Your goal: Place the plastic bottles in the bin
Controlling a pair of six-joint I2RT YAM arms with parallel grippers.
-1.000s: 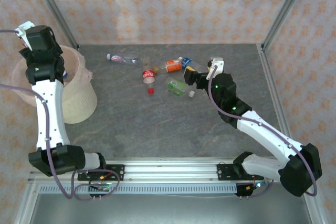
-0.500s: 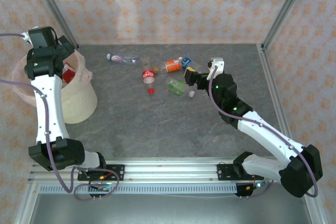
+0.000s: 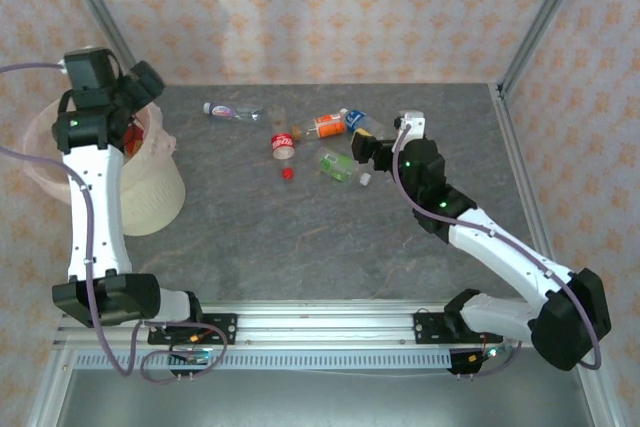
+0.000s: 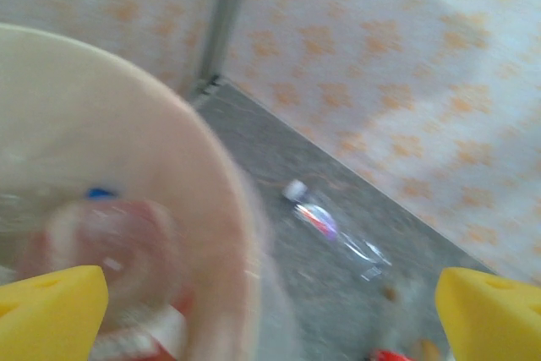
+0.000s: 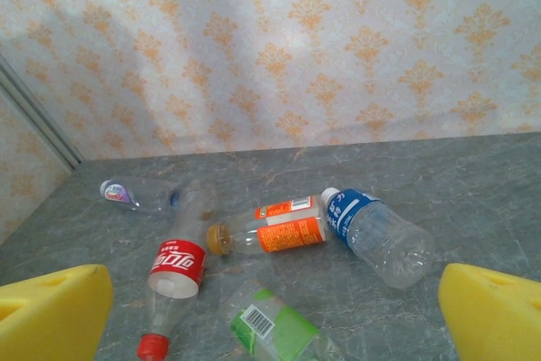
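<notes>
at the bin's (image 3: 150,197) far rim, left hand (image 3: 138,85) hung wide open and empty. left wrist view was blurred, but it looked like at least one red-labelled bottle (image 4: 110,243) lay inside the bin. risk there: the hand sat close to the bag liner (image 3: 45,172) folded over the rim, so a low swing out could snag it and drag or tip the bin.

right hand (image 3: 362,152) was also wide open, holding nothing, and hung well above the table, short of the bottles. five bottles were left on the tabletop (image 3: 300,237): the green one, red-label bottle (image 5: 177,264), orange-label bottle (image 5: 283,230), blue-label bottle (image 5: 372,230), and a clear bottle (image 5: 135,194) lying apart toward the back wall.

main risks, my read:
- all lay on their sides, so an off-centre pinch would roll or squirt one away
- green, red and orange lay close together, so a descending finger could shove a neighbour
- red-capped bottle could get nudged
- the clear bottle looked a long reach for the right arm
</notes>
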